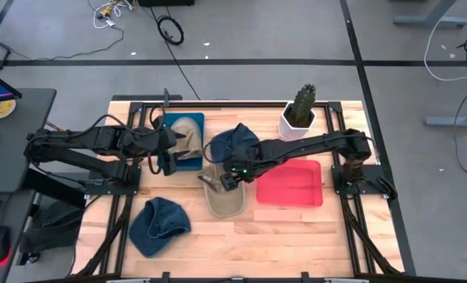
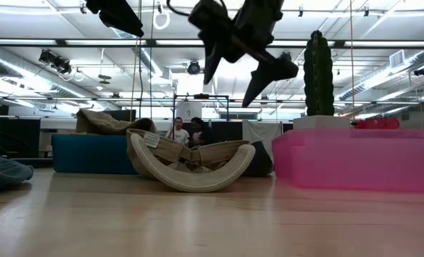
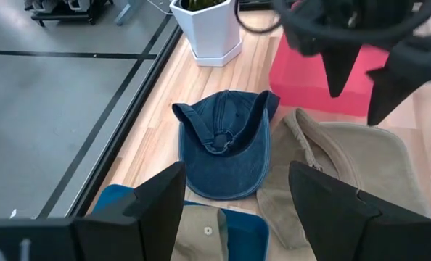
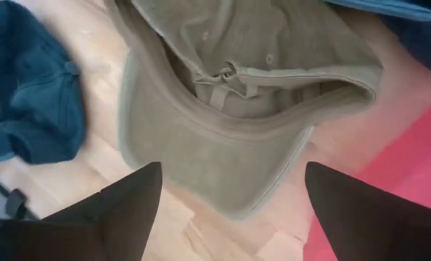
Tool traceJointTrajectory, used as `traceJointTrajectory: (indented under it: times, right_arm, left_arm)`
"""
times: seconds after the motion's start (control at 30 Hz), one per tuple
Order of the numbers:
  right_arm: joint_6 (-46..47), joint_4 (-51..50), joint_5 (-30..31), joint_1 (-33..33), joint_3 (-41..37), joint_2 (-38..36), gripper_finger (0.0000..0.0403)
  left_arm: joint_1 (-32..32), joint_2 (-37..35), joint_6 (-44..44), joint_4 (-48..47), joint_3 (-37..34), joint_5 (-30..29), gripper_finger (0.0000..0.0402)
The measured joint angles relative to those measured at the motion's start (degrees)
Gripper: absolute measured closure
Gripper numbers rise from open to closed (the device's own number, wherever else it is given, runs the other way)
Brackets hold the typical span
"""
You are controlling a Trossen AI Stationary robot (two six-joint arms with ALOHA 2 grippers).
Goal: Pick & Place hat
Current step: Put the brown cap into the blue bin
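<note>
Wooden desk (image 1: 296, 236) centre: the tan hat (image 1: 222, 196) lies upside down, brim toward six o'clock, right gripper (image 1: 227, 182) hovering above, fingers spread wide and holding nothing. Left gripper (image 1: 176, 149) at nine o'clock over the blue bin (image 1: 193, 122), fingers apart, apparently unladen too.

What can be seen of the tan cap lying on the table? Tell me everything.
The tan cap is soft, faded cloth, lying upside down on the bare wood so its hollow inside and back strap show. Its curved brim rocks up off the table in the low view. It sits between the blue bin and the pink tray. The right pincer hovers open just above, not touching.
</note>
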Motion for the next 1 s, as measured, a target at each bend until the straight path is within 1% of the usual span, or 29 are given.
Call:
traceJointTrajectory:
  times: [0.17,0.43,0.6,0.83,1.0]
  right_arm:
    - [2.3,-0.1,-0.4,0.4,0.0,2.7,0.0077]
    - [2.8,0.2,-0.2,0.5,0.0,4.2,0.0078]
    - [1.6,-0.2,0.2,0.5,0.1,4.9,0.0078]
    - [-0.1,-0.9,0.0,0.5,0.0,8.3,0.0078]
    - [-0.8,-0.7,0.1,0.5,0.0,8.7,0.0079]
  left_arm:
    - [0.0,0.0,0.0,0.0,0.0,0.0,0.0154]
    - [0.0,0.0,0.1,0.0,0.0,0.1,0.0154]
    - [0.0,0.0,0.1,0.0,0.0,0.1,0.0154]
    - [0.0,0.0,0.1,0.0,0.0,0.1,0.0154]
    - [0.0,0.0,0.1,0.0,0.0,0.1,0.0154]
